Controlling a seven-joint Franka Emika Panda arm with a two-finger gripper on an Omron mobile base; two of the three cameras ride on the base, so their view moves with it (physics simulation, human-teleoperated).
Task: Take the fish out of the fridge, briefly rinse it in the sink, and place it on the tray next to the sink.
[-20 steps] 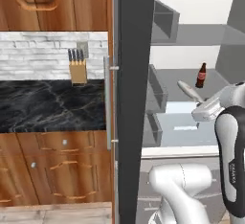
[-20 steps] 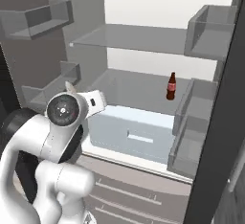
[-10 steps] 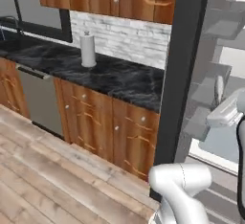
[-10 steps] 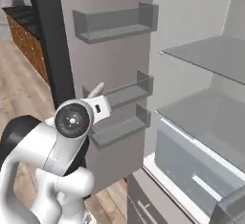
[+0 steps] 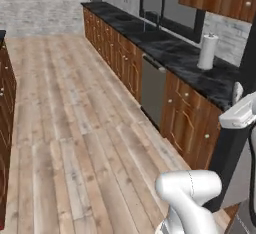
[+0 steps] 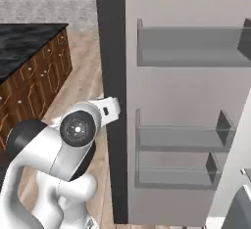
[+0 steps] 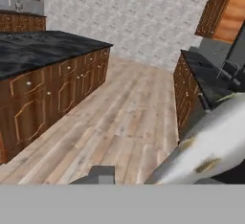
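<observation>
The fish (image 7: 210,144) lies large and slanted across the lower right of the hand view, silvery with a few brownish marks, right in front of the camera on the hand. From this I judge that the claw is pinching the fish, though the fingertips themselves are mostly hidden behind it. In the left base view a small pale shape (image 5: 237,91) stands up above the white hand at the right edge; it could be the tail of the fish, but I cannot tell for sure.

What has changed is the whole picture. One second ago both base views looked into the open fridge, with its shelves, a drawer and a brown bottle. Now the base has turned away: the left base view looks down a long wooden floor (image 5: 70,128) beside a row of brown cabinets, and the right base view shows the inner side of the fridge door (image 6: 171,101) with its pale door shelves just beside the arm. This is a move of the cameras, not of the things.

For the task, it means that the first step seems done, and the carrying to the sink (image 5: 134,27) is now in hand. The sink sits far along the black surface (image 5: 190,63), with a thin faucet (image 5: 145,22) and a paper towel roll (image 5: 208,51) nearer. I cannot make out the tray yet.
</observation>
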